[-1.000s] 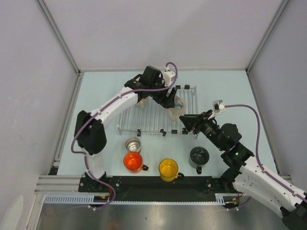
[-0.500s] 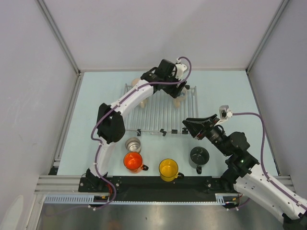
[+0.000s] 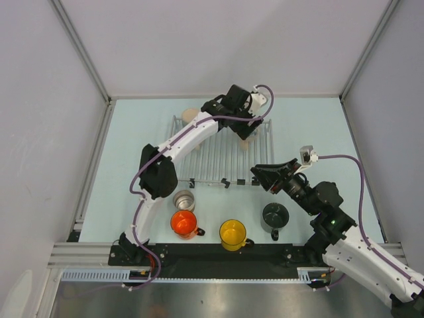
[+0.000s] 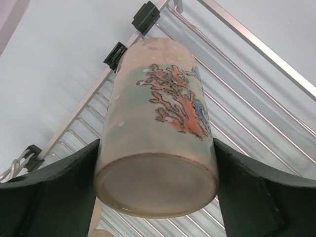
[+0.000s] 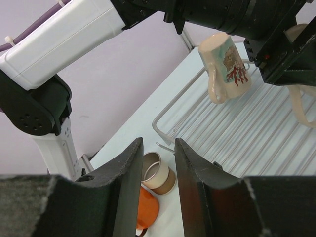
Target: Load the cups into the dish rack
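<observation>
Four cups stood in row on table, nearer me than rack: steel cup, orange mug, yellow mug, dark grey mug. With left claw I gripped beige mug by its sides over rack's far right part. Second beige mug sat at rack's far left corner. I kept right claw narrowly parted, empty, by rack's near right corner

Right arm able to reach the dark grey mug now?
Probably yes. The right gripper is open and empty, and the dark grey mug stands uncovered beside that arm. The left gripper holds a beige mug over the far rack. The fold-back may be tight.
</observation>
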